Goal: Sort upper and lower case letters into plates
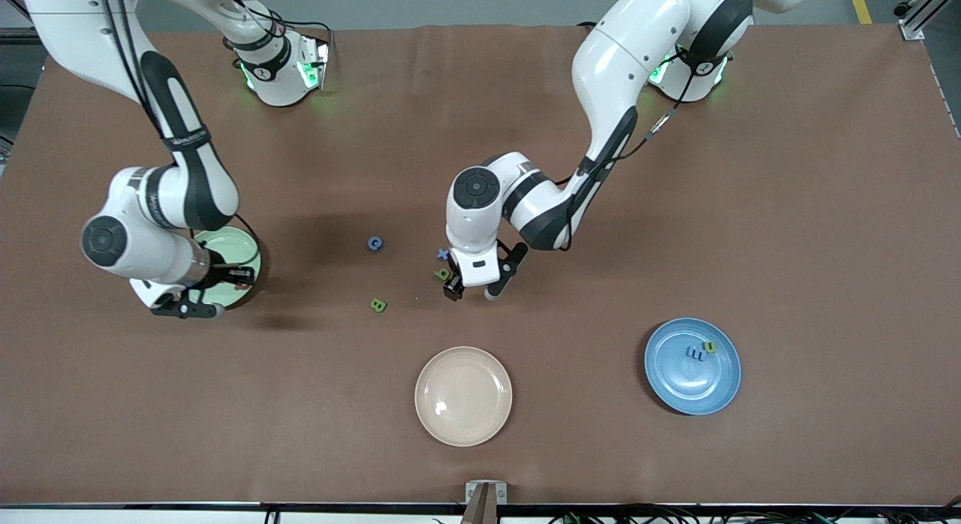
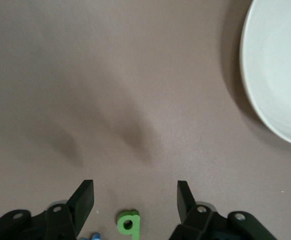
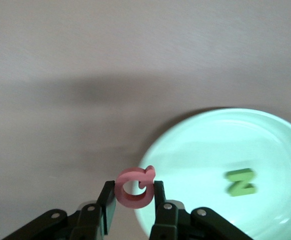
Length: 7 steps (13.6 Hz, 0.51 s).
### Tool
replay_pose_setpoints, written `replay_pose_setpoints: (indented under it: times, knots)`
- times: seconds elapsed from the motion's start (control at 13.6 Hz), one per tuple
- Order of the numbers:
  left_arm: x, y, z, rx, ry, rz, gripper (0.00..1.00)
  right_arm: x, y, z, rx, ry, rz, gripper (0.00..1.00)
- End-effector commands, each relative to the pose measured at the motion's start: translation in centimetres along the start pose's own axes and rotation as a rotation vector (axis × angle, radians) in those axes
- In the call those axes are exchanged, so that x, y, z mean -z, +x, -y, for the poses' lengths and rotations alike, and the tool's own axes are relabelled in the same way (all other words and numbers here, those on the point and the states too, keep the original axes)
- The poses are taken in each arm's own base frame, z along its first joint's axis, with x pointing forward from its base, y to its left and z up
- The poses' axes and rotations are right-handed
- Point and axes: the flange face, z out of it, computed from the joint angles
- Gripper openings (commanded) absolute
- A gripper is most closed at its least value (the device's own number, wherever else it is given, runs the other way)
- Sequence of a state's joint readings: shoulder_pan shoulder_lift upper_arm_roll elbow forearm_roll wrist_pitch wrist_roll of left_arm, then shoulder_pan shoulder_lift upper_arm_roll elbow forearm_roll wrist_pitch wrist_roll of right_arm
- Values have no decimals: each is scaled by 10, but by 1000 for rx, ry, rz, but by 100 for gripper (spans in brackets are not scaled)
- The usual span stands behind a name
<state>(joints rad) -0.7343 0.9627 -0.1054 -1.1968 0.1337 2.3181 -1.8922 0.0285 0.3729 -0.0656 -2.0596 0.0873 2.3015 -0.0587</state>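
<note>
Right hand (image 3: 134, 199) grips one pink Q (image 3: 134, 187); left hand (image 2: 134, 197) open astride one green q (image 2: 129, 224).

The bench (image 1: 788, 209) is a plain reddish brown. One plate is pale mint green (image 3: 265, 145), one medium blue (image 1: 679, 385), and a third cream-beige (image 1: 463, 396). A green N (image 3: 241, 181) lies on the mint plate; a pink Q (image 3: 134, 188) sits between the black fingers of the right pincer (image 3: 134, 205). A green q (image 2: 129, 223) lies between the black fingers of the left pincer (image 2: 135, 200). A blue x (image 1: 443, 254), a blue C (image 1: 375, 243) and a green B (image 1: 378, 305) lie on the bench. On the blue plate are a blue m (image 1: 695, 352) and a green n (image 1: 709, 347). The arms are white with black joints.
</note>
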Motion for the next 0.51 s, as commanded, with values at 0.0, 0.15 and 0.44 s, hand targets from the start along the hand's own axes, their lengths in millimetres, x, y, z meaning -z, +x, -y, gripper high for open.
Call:
replay_pose_setpoints:
  times: [0.0, 0.15, 0.44]
  knots:
    - [-13, -17, -10, 19, -29, 4, 72, -12, -26, -42, 60, 12, -27, 19]
    - [-12, -30, -7, 15, -31, 4, 70, -22, -32, -64, 62, 10, -44, 19]
    - [-29, -44, 2, -3, -7, -2, 66, -42, -43, -65, 60, 8, -38, 21]
